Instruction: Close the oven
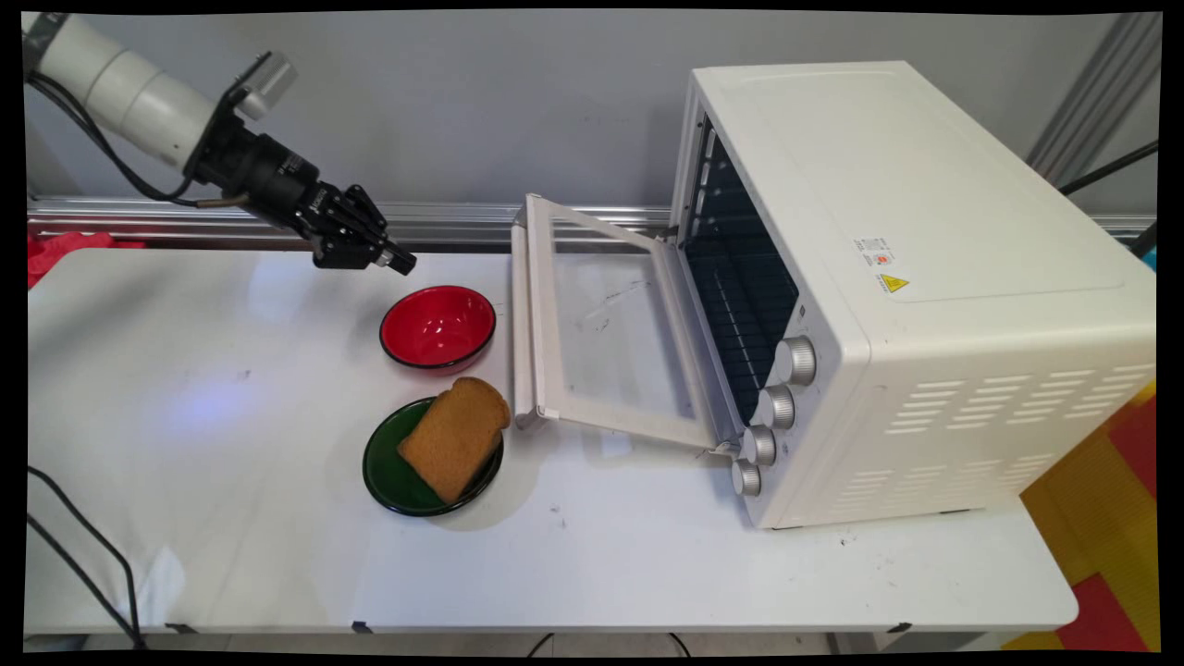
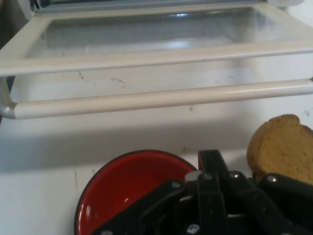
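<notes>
Bread slice (image 1: pixel 455 437) on green plate (image 1: pixel 388 467); beyond, the fingers (image 1: pixel 400 263), pressed together and empty, slant above the red bowl (image 1: pixel 437 326).

From above the worktop's (image 1: pixel 231 518) near side we look down and across toward the back wall. Our second camera rides on the hand (image 1: pixel 400 265), close and low, facing the oven door (image 2: pixel 156 63). Both views share the red bowl (image 1: pixel 437 327), the toast (image 2: pixel 281 147), and probably that door's handle (image 2: pixel 161 99).
</notes>
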Action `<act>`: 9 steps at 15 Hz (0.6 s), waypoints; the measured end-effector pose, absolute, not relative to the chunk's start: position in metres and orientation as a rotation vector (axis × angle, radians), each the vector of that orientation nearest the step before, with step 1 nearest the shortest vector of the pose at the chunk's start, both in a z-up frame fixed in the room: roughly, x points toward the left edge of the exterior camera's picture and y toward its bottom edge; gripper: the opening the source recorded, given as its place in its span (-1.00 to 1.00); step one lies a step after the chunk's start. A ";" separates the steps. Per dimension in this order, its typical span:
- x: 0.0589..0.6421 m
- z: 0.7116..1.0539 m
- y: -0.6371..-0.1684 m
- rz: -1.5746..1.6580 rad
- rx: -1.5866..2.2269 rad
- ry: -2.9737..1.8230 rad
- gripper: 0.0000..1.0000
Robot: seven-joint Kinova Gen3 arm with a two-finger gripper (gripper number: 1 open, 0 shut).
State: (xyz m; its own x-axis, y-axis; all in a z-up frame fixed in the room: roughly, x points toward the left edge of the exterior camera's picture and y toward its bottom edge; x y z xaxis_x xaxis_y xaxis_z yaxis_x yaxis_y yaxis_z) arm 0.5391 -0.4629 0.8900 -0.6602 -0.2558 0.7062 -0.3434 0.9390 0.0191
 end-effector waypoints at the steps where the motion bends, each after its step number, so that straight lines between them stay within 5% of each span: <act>1: 0.537 0.886 -0.465 0.144 0.423 -2.324 -1.00; 9: 0.504 0.830 -0.483 0.146 0.444 -2.328 -1.00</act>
State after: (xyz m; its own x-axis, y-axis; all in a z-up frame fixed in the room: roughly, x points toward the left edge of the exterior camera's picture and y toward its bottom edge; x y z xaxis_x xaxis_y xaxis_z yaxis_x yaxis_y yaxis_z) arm 0.5038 -0.4833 0.8297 -0.6596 -0.2725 0.7005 -0.3578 0.9334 0.0262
